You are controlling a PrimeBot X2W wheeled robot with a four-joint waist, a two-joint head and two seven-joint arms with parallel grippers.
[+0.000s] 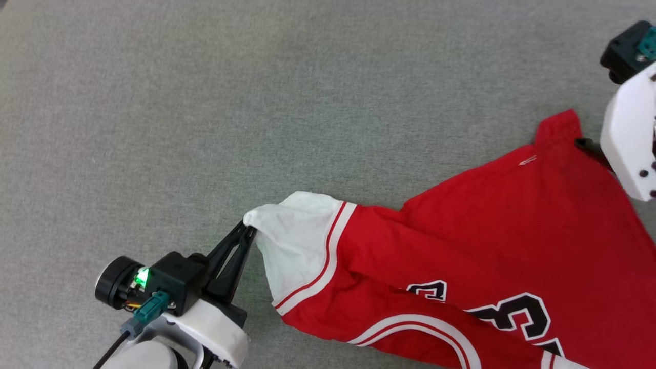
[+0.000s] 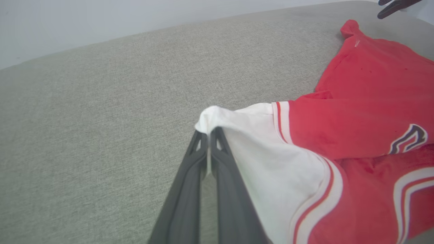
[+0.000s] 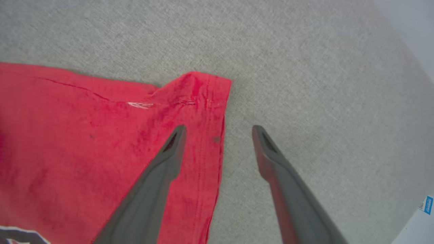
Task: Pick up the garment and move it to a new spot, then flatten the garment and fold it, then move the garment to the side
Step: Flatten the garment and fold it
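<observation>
The left gripper [image 1: 248, 229] clamps the white sleeve tip of the garment [image 1: 512, 225]. The right gripper [image 3: 218, 130] hangs spread wide over its red hem corner, grasping nothing

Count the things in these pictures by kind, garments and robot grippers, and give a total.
Garments: 1, the red jersey.
Grippers: 2, the left gripper shut on the jersey's white sleeve, the right gripper open at its red edge.
Total: 3.
</observation>
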